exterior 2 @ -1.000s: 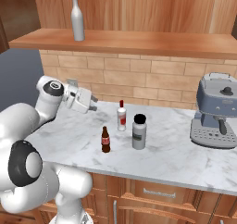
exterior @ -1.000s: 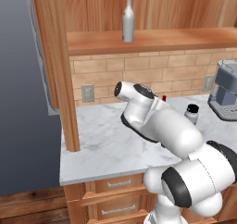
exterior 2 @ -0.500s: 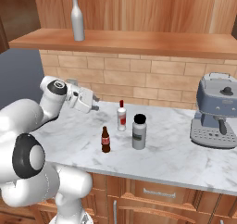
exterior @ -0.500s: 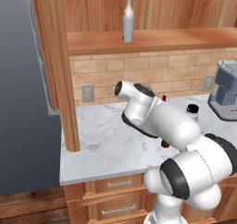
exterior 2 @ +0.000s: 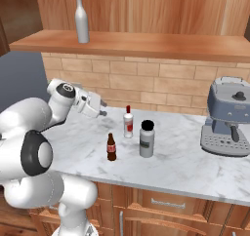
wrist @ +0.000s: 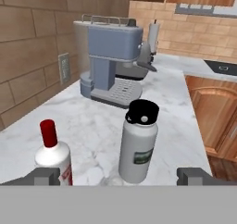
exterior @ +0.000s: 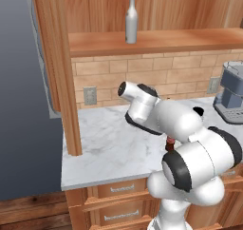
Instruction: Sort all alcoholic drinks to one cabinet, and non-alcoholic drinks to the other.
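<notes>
My gripper (exterior 2: 100,109) hangs open and empty over the marble counter, left of the drinks and pointing at them. A white bottle with a red cap (exterior 2: 128,123) stands nearest, roughly a hand's width away. In the hand view this white bottle (wrist: 53,157) sits just beyond the left fingertip (wrist: 44,176). The small brown cola bottle (exterior 2: 112,147) stands closer to the counter's front edge. The silver-grey wine-shaped bottle (exterior 2: 81,19) stands upright on the open cabinet's shelf (exterior 2: 146,42); the left base view shows the same bottle (exterior: 131,21) and shelf (exterior: 156,40).
A short grey black-capped bottle (exterior 2: 146,139) stands right of the white one and appears again as a grey bottle (wrist: 139,142). A blue-grey coffee machine (exterior 2: 229,118) sits at the right. The open cabinet door (exterior: 56,58) hangs over the counter's left end. Drawers (exterior 2: 166,206) line the front.
The hand has eased a little to the right, toward the bottles. The bottles have not moved and the fingers stay wide apart.
</notes>
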Motion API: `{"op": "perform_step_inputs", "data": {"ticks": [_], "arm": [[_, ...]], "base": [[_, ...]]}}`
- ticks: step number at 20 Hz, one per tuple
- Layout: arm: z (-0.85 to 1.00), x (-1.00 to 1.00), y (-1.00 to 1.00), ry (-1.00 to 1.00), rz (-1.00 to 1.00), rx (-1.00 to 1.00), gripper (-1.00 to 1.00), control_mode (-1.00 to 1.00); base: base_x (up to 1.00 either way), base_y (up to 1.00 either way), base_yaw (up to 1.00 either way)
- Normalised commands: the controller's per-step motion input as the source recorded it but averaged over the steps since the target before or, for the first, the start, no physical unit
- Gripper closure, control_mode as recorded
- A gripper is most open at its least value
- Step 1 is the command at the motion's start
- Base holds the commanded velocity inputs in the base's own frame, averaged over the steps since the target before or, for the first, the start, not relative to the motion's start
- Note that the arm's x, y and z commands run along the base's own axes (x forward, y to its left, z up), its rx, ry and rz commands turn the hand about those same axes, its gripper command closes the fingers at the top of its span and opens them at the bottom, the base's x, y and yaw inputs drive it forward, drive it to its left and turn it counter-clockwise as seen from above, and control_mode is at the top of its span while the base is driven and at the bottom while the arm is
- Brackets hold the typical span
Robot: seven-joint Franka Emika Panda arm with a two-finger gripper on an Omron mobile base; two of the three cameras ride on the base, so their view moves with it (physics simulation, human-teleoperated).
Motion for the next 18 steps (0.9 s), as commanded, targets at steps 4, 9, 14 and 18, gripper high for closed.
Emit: {"op": "perform_step_inputs", "data": {"ticks": [4,9,14,18], "arm": [[-0.11,0.13,-0.17,0.0,0.05,0.05,-1.0,-1.0],[-0.13,0.16,-0.13,0.0,0.04,0.04,-1.0,-1.0],[-0.18,0.21,-0.04,-0.01,0.01,0.01,-1.0,-1.0],[-0.18,0.19,0.0,-0.03,0.0,0.0,-1.0,-1.0]], "base": [[0.0,0.0,0.0],[0.0,0.0,0.0],[0.0,0.0,0.0],[0.0,0.0,0.0]]}}
